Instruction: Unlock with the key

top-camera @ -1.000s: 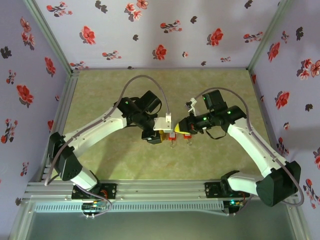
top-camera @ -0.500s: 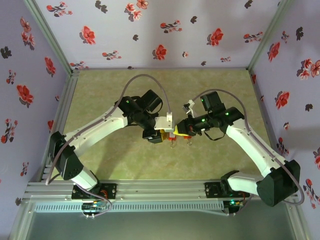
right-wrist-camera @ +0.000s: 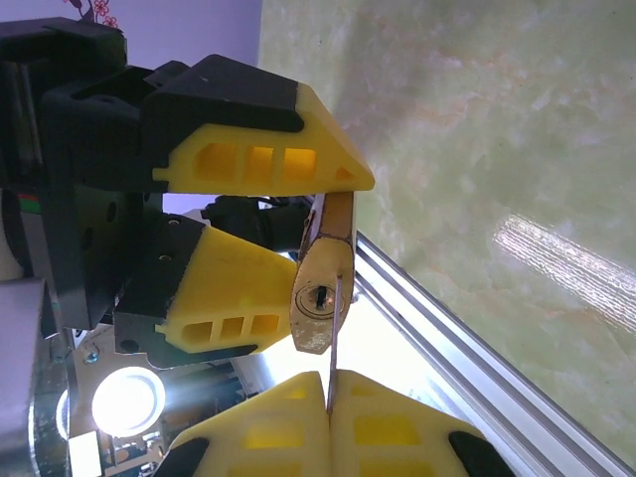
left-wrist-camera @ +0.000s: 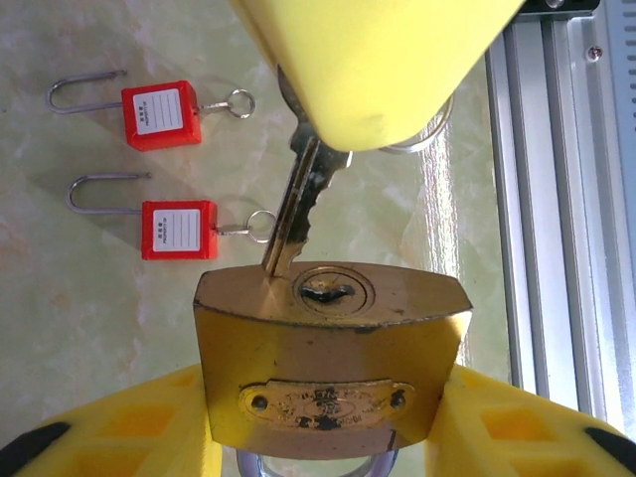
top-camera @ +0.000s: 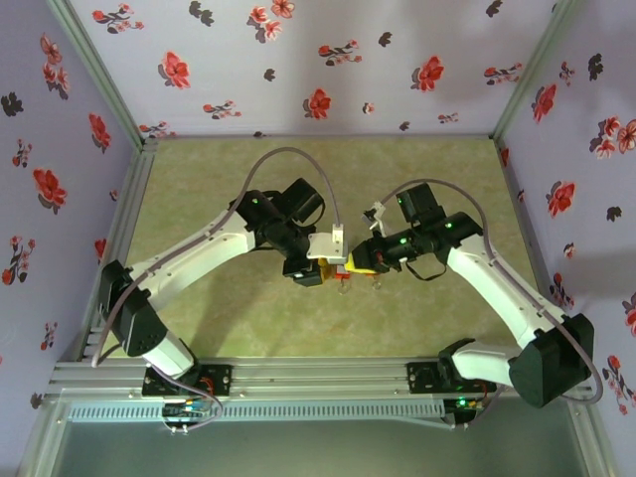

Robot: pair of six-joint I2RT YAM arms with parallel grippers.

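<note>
Left wrist view: the left gripper (left-wrist-camera: 328,422) clamps a brass padlock (left-wrist-camera: 333,338) between its fingers. Just beyond it, the right gripper (right-wrist-camera: 329,412) pinches the key (left-wrist-camera: 298,199), whose tip touches the lock face beside the keyhole (left-wrist-camera: 328,291). Judging by this, inserting and turning are not yet done.

Left hand (top-camera: 335,263) and right hand (top-camera: 357,262) meet above the table (top-camera: 199,328) — nearly touching.

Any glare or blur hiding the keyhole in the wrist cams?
Left wrist: brass padlock, keyhole and key sharp, no glare on them; mild sheen on the table. Right wrist: blown-out round light lower left, glare streak on the table, keyhole readable. Top external: even light, padlock too small.
</note>
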